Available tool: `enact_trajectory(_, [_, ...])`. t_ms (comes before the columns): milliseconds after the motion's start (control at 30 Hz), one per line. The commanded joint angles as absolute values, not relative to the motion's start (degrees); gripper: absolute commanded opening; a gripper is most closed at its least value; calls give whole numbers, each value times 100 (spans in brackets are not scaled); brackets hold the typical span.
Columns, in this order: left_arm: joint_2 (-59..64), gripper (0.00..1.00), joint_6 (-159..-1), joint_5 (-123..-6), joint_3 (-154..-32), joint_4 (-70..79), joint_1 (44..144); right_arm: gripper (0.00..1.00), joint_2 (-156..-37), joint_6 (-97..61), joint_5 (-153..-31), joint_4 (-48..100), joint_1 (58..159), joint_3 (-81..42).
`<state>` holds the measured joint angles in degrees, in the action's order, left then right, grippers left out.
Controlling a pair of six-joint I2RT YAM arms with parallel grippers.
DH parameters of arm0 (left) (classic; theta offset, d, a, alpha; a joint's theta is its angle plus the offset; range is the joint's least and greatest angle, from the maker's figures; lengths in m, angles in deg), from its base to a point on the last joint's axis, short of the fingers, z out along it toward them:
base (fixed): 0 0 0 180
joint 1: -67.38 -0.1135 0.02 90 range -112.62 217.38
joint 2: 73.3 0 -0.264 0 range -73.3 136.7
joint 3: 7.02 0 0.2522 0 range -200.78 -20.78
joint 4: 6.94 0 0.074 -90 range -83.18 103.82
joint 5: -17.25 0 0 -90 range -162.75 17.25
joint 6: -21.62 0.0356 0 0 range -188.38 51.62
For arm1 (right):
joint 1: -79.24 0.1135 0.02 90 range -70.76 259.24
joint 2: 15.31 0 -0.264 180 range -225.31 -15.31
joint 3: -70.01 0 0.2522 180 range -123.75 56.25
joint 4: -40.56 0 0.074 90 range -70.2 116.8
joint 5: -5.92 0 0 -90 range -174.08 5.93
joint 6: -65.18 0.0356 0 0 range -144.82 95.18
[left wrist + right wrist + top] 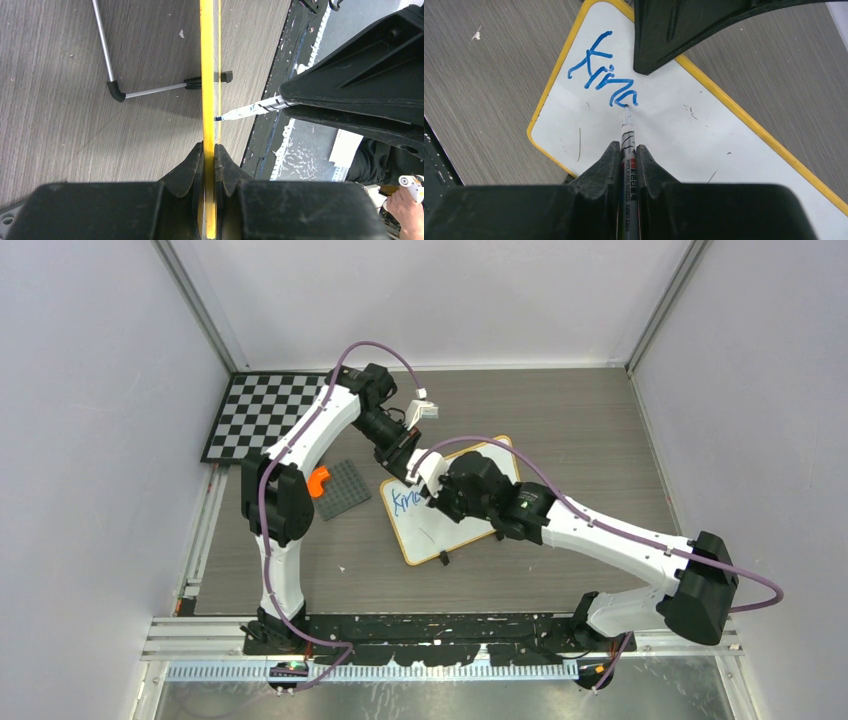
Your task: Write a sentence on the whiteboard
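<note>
The whiteboard [432, 532], white with a yellow-orange frame, stands tilted mid-table. Blue handwritten letters reading about "Kind" [603, 80] sit at its upper left corner; they also show in the top view [405, 501]. My left gripper [408, 468] is shut on the board's top edge, which runs as a yellow strip [208, 75] between its fingers [209, 150]. My right gripper [628, 150] is shut on a whiteboard marker [628, 137], its tip touching the board at the end of the last letter. The marker tip also shows in the left wrist view [240, 113].
A black-and-white checkerboard [262, 412] lies at the back left. A grey studded plate [345, 490] with an orange piece [318, 480] lies left of the board. The board's black foot [226, 76] and metal stand rod [150, 91] rest on the table behind it.
</note>
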<state>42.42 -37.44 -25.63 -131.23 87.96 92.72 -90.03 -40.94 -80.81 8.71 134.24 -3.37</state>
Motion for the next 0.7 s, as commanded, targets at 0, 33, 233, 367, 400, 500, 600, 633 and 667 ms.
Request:
enact_trajectory(0, [4489,0,-3546,-2704,-12923,8937,9603,0,-8900,-4255,-7689,1079,13260,-664])
enact_trajectory(33, [4493,0,-3548,-2699,-12922,8934,9603,0,-8915,-4243,-7674,1105,13245,-699])
enact_trajectory(233, [4514,0,-3551,-2687,-12937,8926,9603,0,-9039,-4179,-7597,1224,13159,-962])
enact_trajectory(367, [4505,0,-3542,-2691,-12924,8937,9603,0,-9088,-4144,-7599,1226,13127,-1032])
enact_trajectory(400, [4495,0,-3542,-2696,-12916,8937,9603,0,-9089,-4130,-7625,1225,13127,-1018])
enact_trajectory(500, [4498,0,-3532,-2701,-12894,8931,9603,0,-9085,-4090,-7709,1180,13127,-912])
enact_trajectory(600, [4492,0,-3542,-2704,-12897,8927,9603,0,-9036,-4078,-7781,1146,13123,-764])
enact_trajectory(633, [4491,0,-3542,-2700,-12902,8926,9603,0,-9004,-4053,-7824,1123,13127,-723])
enact_trajectory(667, [4491,0,-3542,-2710,-12905,8926,9603,0,-8983,-4026,-7865,1095,13127,-684])
